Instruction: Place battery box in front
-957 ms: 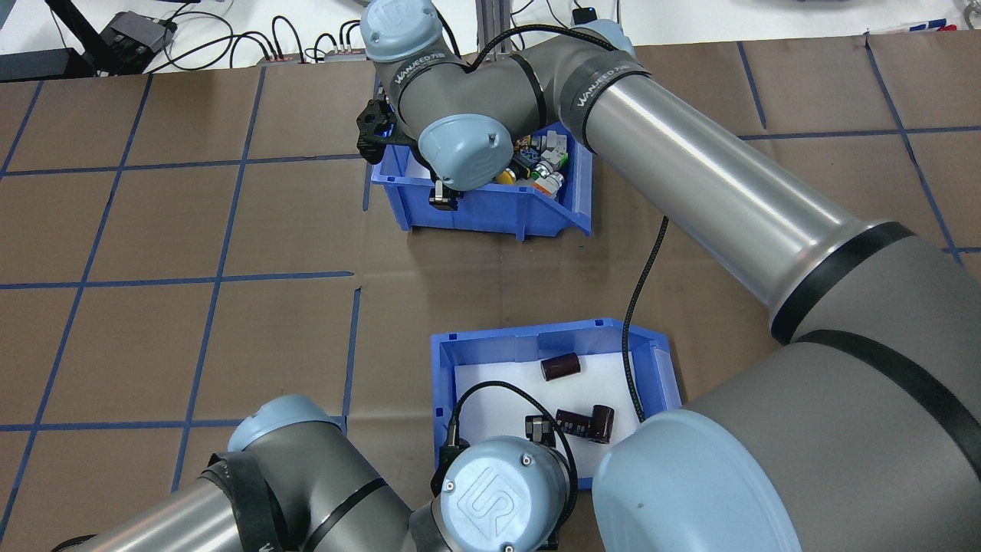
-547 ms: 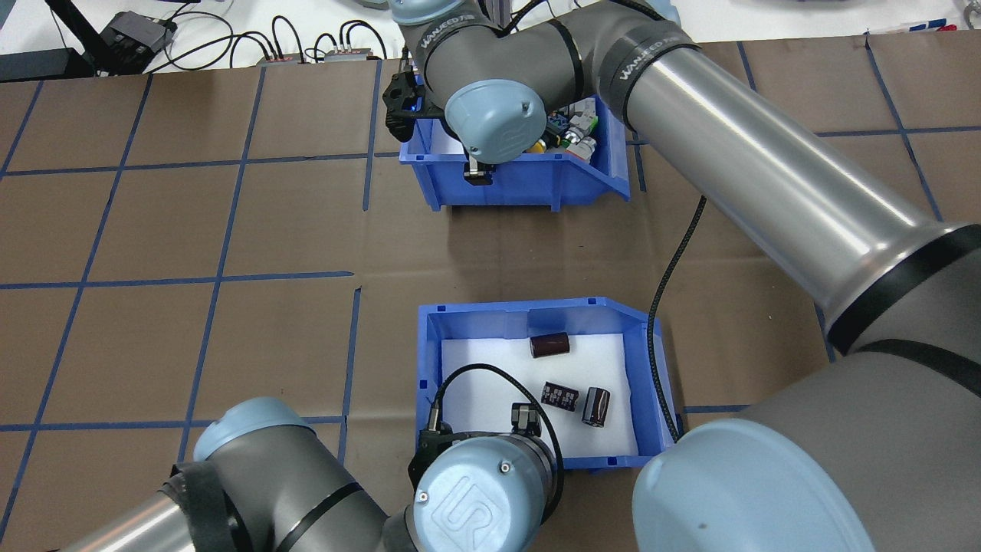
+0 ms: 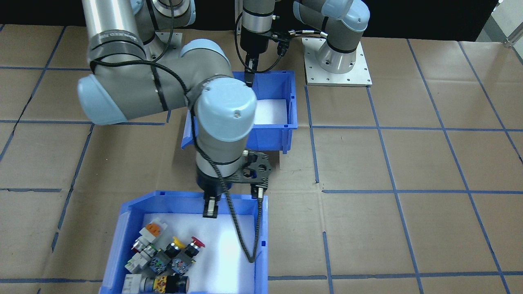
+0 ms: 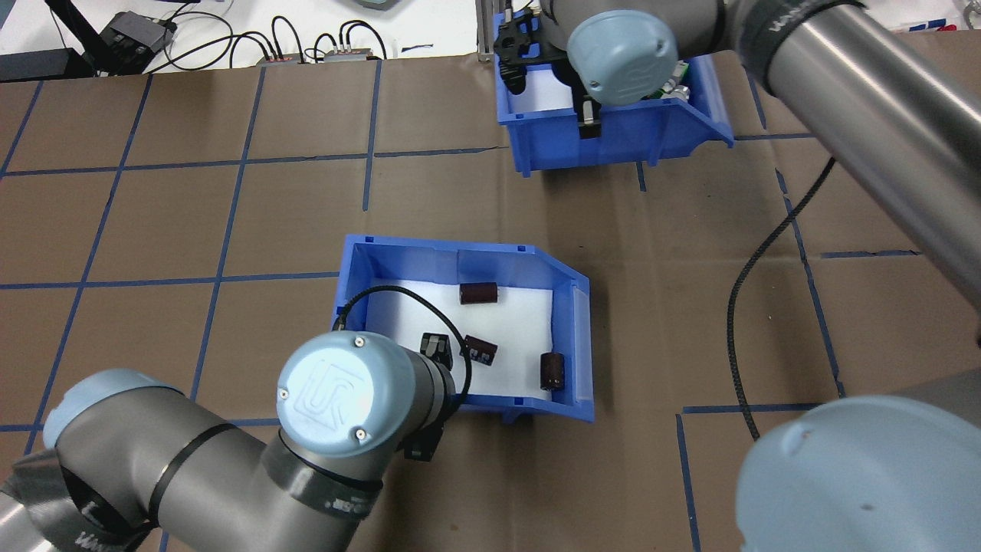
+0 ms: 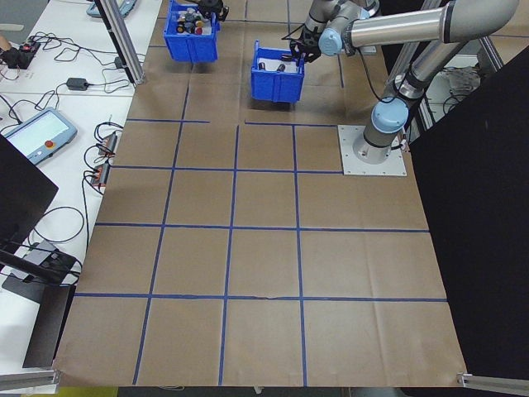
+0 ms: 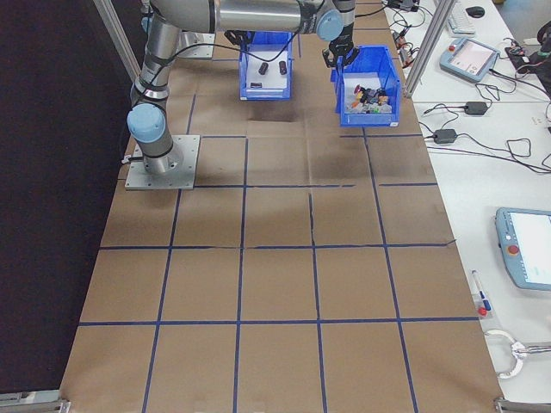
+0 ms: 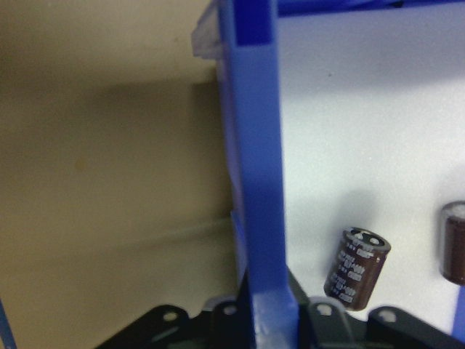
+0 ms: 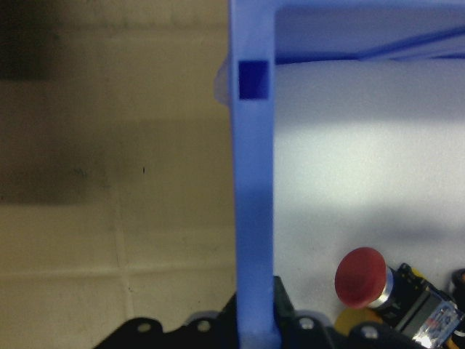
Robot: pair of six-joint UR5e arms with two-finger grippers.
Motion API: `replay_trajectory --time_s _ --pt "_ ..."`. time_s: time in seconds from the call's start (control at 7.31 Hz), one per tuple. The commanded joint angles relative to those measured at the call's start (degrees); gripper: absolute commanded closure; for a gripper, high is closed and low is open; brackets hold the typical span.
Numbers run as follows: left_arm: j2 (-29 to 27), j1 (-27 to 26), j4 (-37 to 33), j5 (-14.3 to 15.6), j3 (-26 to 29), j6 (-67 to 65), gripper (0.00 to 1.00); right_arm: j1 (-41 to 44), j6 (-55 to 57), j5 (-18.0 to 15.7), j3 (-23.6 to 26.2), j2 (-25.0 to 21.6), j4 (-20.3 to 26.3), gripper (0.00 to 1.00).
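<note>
The battery box (image 4: 452, 264) is held in the air above the brown-papered bench (image 4: 191, 222), nearer the robot base than the button bin (image 4: 613, 134), with a strip of bare paper between the two bins. Its long axis is slightly skewed against the blue tape grid (image 4: 368, 153). Three dark cylinders (image 4: 479, 294) lie loose on its white foam liner (image 4: 521, 322), apart from one another, one against the wall on the cut-away side; another lies just beside the left tool. The sloped cut-away side faces away from the left arm. The left tool (image 4: 429, 399) is clenched on the box's wall at the edge nearest the robot, one finger (image 4: 436, 346) inside over the foam, the other outside; the left wrist view shows the blue wall (image 7: 256, 182) running straight down between the fingers. The right tool (image 3: 210, 206) likewise grips the robot-side wall of the button bin, which is held in the air over the bench's far edge from the base, close to the cables on the white surface beyond. In the right wrist view that wall (image 8: 253, 189) passes between the fingers, a red push-button (image 8: 363, 276) lying just inside. To the left arm's side of the battery box the bench is bare paper for several grid squares. The right arm's black cable (image 4: 766, 261) hangs over the bench beside the cut-away side of the box, not touching it.
</note>
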Motion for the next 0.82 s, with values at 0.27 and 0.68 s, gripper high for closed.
replay_trajectory --time_s 0.27,0.68 --pt "-15.15 13.74 -0.45 -5.75 16.84 10.26 1.0 -20.7 -24.55 7.72 18.44 -13.78 -4.08 1.0" --pt "-30.2 11.73 -0.36 -11.28 32.69 8.95 1.0 -26.35 -31.44 6.59 30.74 -21.33 -10.66 1.0"
